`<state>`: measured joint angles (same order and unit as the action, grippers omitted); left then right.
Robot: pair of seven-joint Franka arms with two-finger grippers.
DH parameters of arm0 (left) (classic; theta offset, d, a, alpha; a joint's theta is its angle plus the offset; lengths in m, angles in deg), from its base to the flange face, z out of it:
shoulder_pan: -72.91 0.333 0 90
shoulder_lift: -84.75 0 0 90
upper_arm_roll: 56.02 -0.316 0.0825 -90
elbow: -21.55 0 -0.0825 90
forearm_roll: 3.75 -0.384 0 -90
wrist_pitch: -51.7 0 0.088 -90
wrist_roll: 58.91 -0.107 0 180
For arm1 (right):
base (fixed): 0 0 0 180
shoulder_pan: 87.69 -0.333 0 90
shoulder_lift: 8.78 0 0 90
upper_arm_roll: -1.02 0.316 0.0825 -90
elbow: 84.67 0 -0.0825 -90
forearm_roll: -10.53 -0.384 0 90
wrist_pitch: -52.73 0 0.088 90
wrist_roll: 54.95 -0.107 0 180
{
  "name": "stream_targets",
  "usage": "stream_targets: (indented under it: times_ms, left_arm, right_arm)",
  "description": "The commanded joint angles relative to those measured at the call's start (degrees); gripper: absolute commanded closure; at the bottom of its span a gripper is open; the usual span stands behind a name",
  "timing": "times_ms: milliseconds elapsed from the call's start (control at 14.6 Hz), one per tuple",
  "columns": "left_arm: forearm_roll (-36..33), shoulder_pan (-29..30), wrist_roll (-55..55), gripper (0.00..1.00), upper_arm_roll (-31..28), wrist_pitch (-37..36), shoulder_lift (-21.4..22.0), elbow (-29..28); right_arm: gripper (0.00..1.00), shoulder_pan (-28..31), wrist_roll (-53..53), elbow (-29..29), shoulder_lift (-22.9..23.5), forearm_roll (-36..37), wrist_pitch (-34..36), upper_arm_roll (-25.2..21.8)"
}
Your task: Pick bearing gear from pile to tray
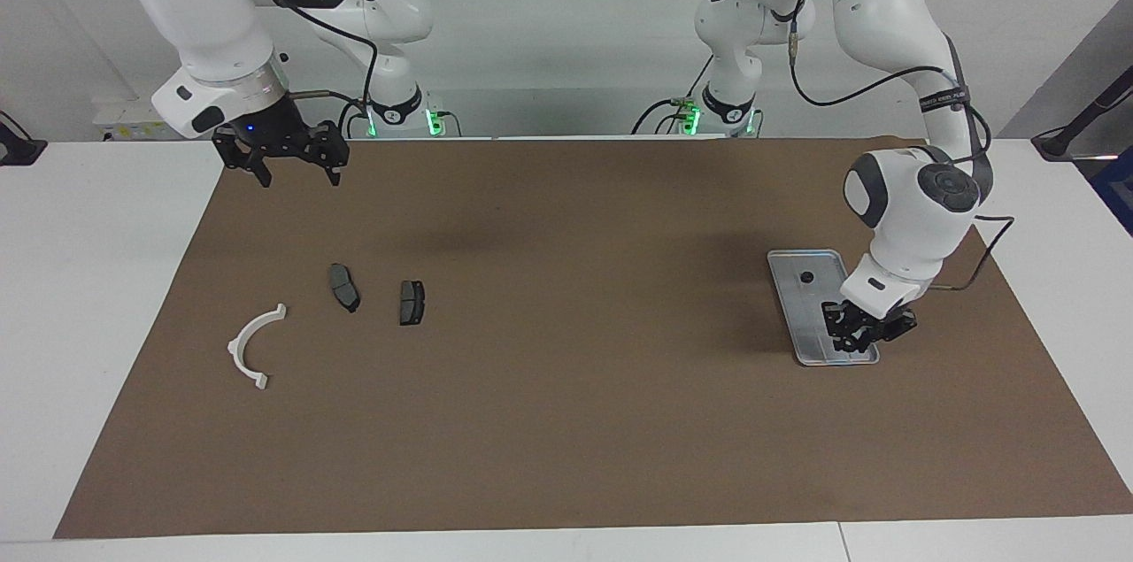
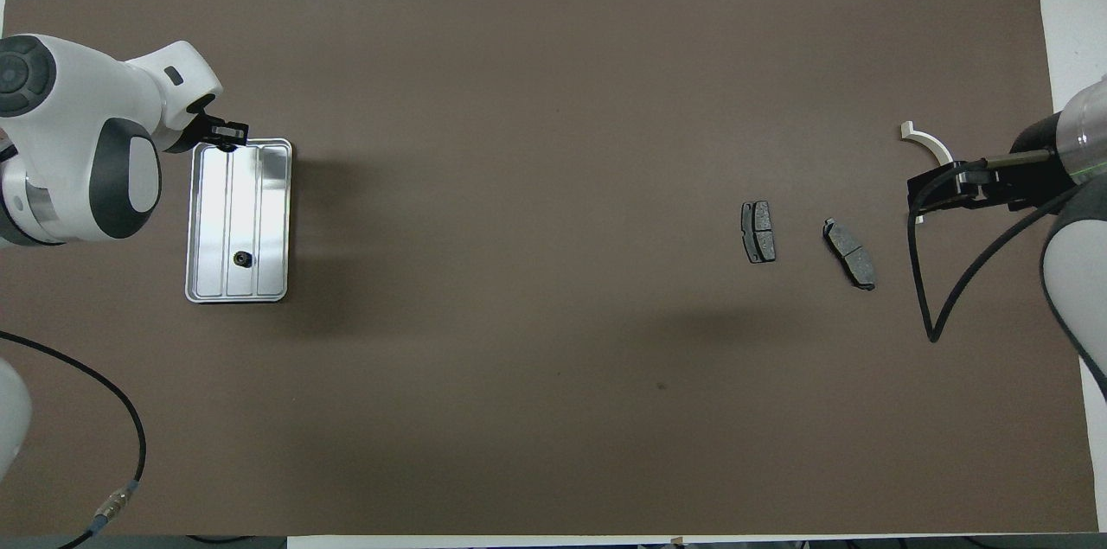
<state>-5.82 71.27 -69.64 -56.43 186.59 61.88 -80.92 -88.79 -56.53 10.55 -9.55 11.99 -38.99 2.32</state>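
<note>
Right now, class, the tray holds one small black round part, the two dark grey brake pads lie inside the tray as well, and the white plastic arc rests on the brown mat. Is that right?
Not quite. The two brake pads lie on the brown mat beside the white plastic arc, toward the right arm's end, as the overhead view shows. The tray holds only the small black round part.
</note>
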Motion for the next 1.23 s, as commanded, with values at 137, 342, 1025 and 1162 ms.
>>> stream_targets:
  times_ms: [137,342,1025,1162]
  left_arm:
    - [0.66,1.54,-0.87,1.0,0.32,2.93,1.51,-4.58]
    - [0.66,1.72,-0.61,1.0,0.32,4.85,2.39,-7.74]
    - [0.66,0.84,0.97,1.0,0.32,3.99,4.41,-11.09]
    - [0.66,0.84,0.98,1.0,0.32,4.07,4.68,-11.44]
  right_arm:
    - [0.0,1.19,1.76,0.84,-0.37,-1.37,-2.49,0.29]
    - [0.0,1.01,1.68,1.11,-0.37,-1.37,-2.76,0.29]
    - [0.0,1.36,1.68,1.02,-0.37,-1.46,-2.76,0.29]
    - [0.0,1.36,1.68,1.02,-0.37,-1.46,-2.76,0.29]
